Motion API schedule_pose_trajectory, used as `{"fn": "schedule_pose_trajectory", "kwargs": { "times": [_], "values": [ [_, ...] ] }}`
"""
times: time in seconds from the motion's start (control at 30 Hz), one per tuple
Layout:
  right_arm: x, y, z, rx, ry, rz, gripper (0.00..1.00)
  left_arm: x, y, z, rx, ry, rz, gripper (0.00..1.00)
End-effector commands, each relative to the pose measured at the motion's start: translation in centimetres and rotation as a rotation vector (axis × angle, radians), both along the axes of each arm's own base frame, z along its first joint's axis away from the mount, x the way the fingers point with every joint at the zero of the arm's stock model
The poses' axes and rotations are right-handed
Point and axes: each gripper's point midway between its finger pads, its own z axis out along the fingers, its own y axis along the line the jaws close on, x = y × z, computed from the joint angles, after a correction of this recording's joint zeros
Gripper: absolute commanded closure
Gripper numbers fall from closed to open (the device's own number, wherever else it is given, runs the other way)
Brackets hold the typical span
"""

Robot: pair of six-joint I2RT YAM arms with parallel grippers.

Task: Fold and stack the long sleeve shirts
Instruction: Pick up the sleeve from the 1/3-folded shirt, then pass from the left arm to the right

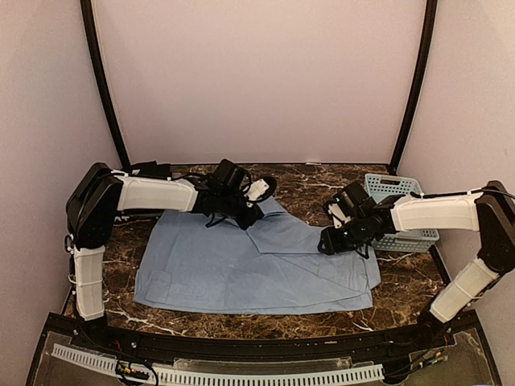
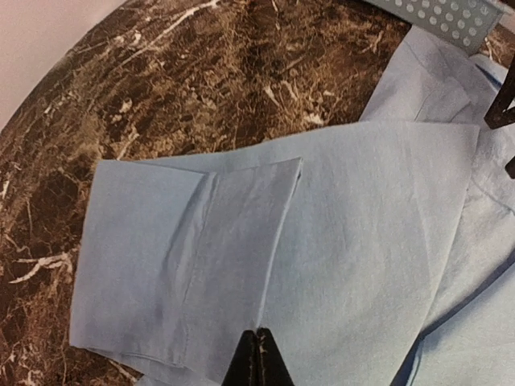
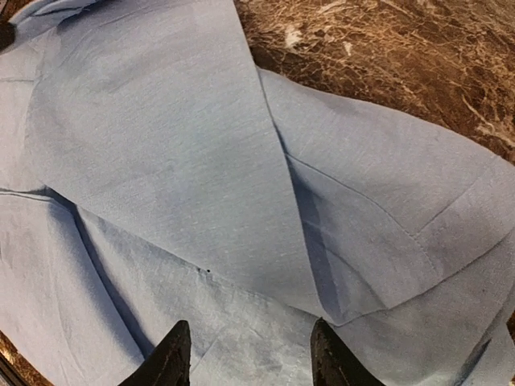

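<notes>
Left wrist, left pincer closed; grip on shirt unclear

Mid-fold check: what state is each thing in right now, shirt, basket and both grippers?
Shirt: spread flat on the table, sleeve folded across it.
Basket: upright at far right, contents not visible.
Left gripper: shut, over the shirt; hold unclear.
Right gripper: open, over the shirt, holding nothing.

Basket half hidden behind right arm, light blue shirt cropped in wrist views
</notes>
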Motion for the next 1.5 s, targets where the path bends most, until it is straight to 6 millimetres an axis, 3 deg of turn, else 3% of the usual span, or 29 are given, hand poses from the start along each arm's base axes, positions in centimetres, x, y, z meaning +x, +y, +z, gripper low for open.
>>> {"fn": "schedule_pose_trajectory", "kwargs": {
  "times": [0.0,0.17,0.3,0.37,0.43,0.63,0.73,0.87,1.03,1.13,1.3,1.47],
  "values": [
    [1.1,-1.6,2.4,-0.008,-0.067,-0.045,0.52,0.2,0.4,9.2,-0.145,-0.080,0.067,1.00],
    [2.0,-2.8,5.2,0.003,-0.114,-0.068,0.52,-0.5,1.9,14.7,-0.242,-0.110,0.139,1.00],
    [2.7,-4.2,6.6,-0.016,-0.142,-0.088,0.51,-1.9,2.5,20.6,-0.349,-0.123,0.144,1.00],
    [3.0,-4.8,7.2,-0.016,-0.154,-0.102,0.51,-3.3,2.8,24.6,-0.440,-0.120,0.123,1.00],
    [3.3,-5.4,7.6,-0.016,-0.163,-0.115,0.51,-4.9,2.8,27.3,-0.502,-0.102,0.080,1.00],
    [4.8,-8.1,8.5,-0.023,-0.181,-0.170,0.51,-10.7,2.4,32.0,-0.638,0.018,-0.098,1.00],
    [5.4,-7.9,9.6,0.010,-0.195,-0.141,0.51,-12.6,2.3,33.3,-0.669,0.042,-0.139,1.00],
    [4.4,-4.2,13.6,0.198,-0.267,0.045,0.48,-13.1,2.4,33.6,-0.685,0.056,-0.142,1.00],
    [1.8,-1.3,21.1,0.378,-0.471,0.221,0.33,-12.8,0.9,31.4,-0.682,0.125,-0.171,1.00],
    [0.4,0.0,23.8,0.435,-0.544,0.315,0.22,-13.1,0.0,30.2,-0.693,0.185,-0.210,1.00],
    [-0.6,2.4,23.5,0.492,-0.547,0.458,0.14,-14.2,-1.0,31.0,-0.749,0.244,-0.275,1.00],
    [0.5,3.8,21.7,0.507,-0.565,0.496,0.11,-15.1,-1.1,32.9,-0.796,0.278,-0.316,1.00]
  ]
}}
